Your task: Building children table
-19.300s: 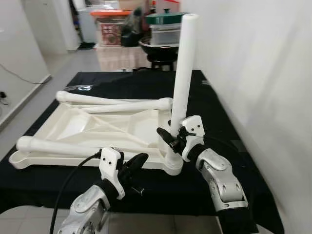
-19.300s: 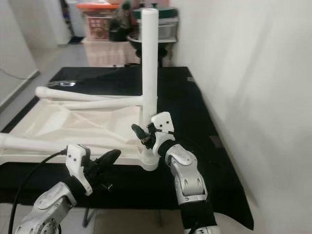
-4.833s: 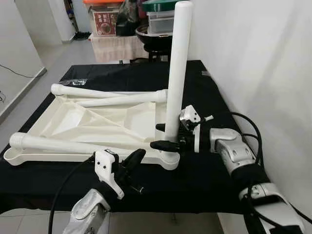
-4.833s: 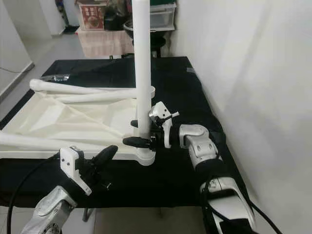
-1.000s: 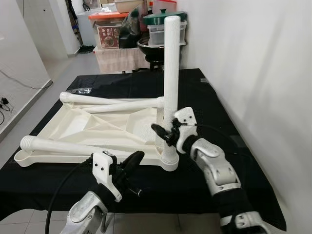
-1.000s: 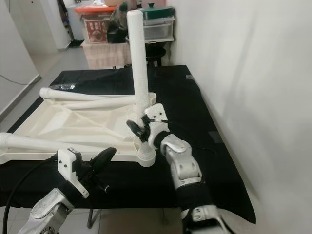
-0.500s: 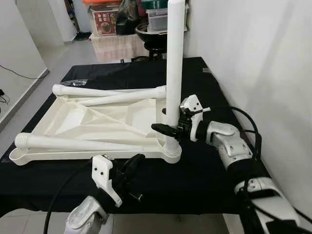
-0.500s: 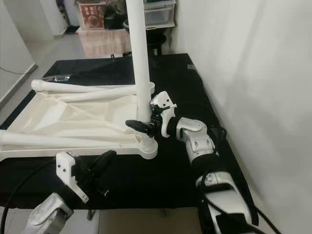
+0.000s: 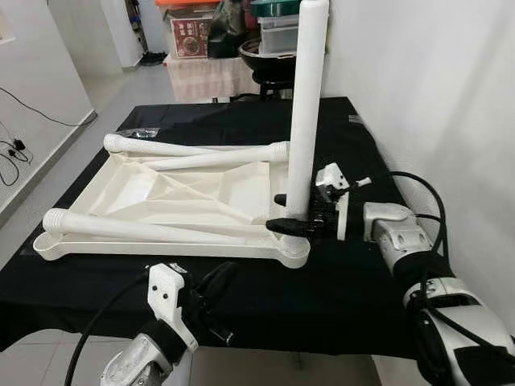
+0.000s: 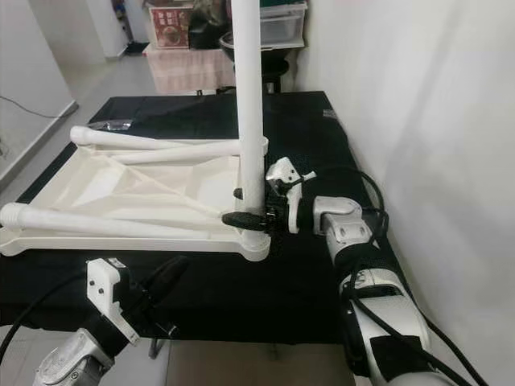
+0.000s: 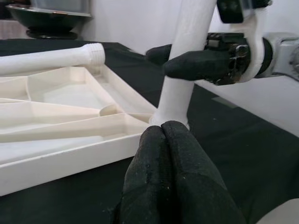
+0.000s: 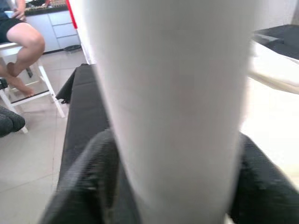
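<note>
Right gripper [image 9: 291,211] reaches in from the right side and clamps its two black fingers around the lower part of the upright leg [image 9: 306,104], one finger on each side of the white tube, just above the corner socket [image 9: 294,251] where the leg meets the tabletop. In the right wrist view the white tube [image 12: 173,107] stands between the two dark fingers [image 12: 86,186] and is pressed by both.

One upturned white tabletop [image 9: 173,205] lies underside up on the black cloth [image 9: 354,281] of the work surface, its ribs forming triangular cells. Four white legs can be counted: the one standing upright at the near right corner, one loose leg [image 9: 137,227] lying across the near edge of the tabletop with its threaded end to the left, and another [image 9: 193,153] lying along the far edge. A fourth tube lies beside that far one, at a slight angle to it.

Left gripper [image 9: 211,283] hangs low at the near edge of the cloth, apart from the tabletop, its two fingers [image 11: 173,172] pressed together with nothing between them.

Beyond the cloth stand a few storage boxes [image 9: 193,32] and a dark pot [image 9: 269,60]. A white wall [image 9: 434,96] runs along the right side. A seated person's legs [image 12: 23,51] show in the right wrist view
</note>
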